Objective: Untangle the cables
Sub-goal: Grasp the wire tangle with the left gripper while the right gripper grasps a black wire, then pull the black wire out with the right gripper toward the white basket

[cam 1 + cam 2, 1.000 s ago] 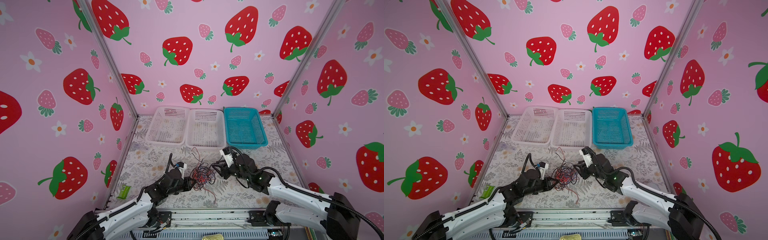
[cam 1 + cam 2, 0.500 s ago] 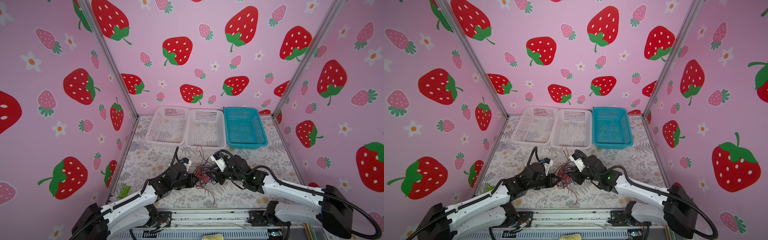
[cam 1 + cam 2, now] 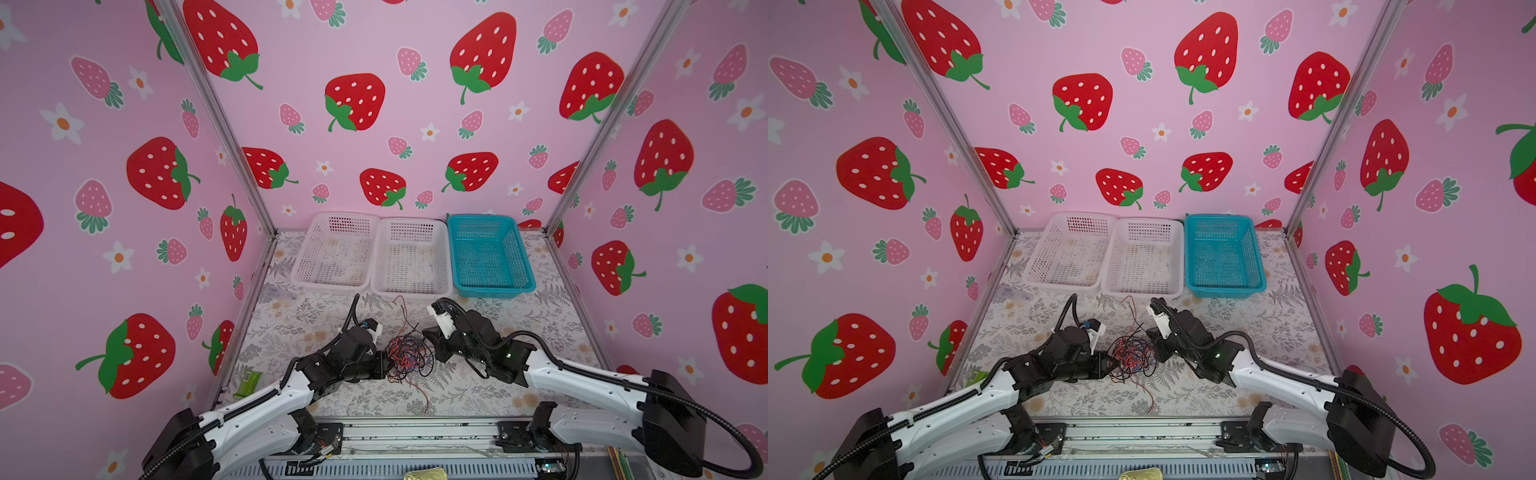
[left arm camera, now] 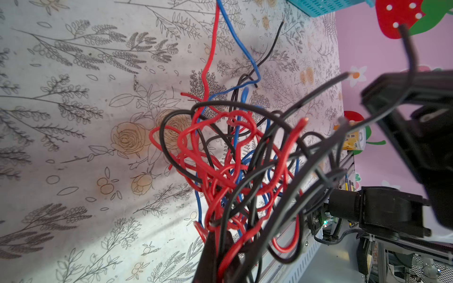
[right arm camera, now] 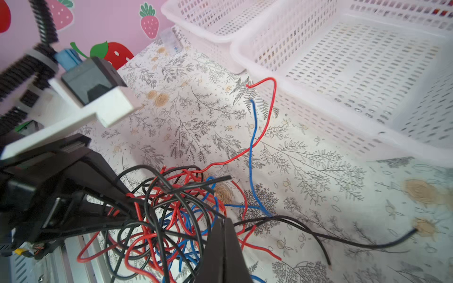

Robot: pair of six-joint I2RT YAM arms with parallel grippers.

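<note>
The cables (image 3: 409, 358) (image 3: 1133, 358) are a knot of thin red, black and blue wires on the floral table, between my two grippers. The left gripper (image 3: 385, 365) (image 3: 1111, 365) is at the knot's left edge. In the left wrist view it (image 4: 215, 242) is shut, with red and black cables (image 4: 235, 156) running between its fingers. My right gripper (image 3: 429, 338) (image 3: 1152, 338) is at the knot's right edge. In the right wrist view its jaws (image 5: 224, 220) are pressed together, and a black cable (image 5: 306, 230) meets the tips from both sides. Loose red and blue ends (image 5: 251, 137) trail toward the baskets.
Two white baskets (image 3: 335, 217) (image 3: 411, 223) and a blue basket (image 3: 492, 287) stand in a row at the back. A green packet (image 3: 247, 382) lies by the left wall. A small clear item (image 3: 282, 293) lies near the left basket. The metal rail (image 3: 415, 432) marks the front edge.
The right gripper has stayed at the knot's right edge and closed. The left gripper has kept its hold on the knot and barely moved.
</note>
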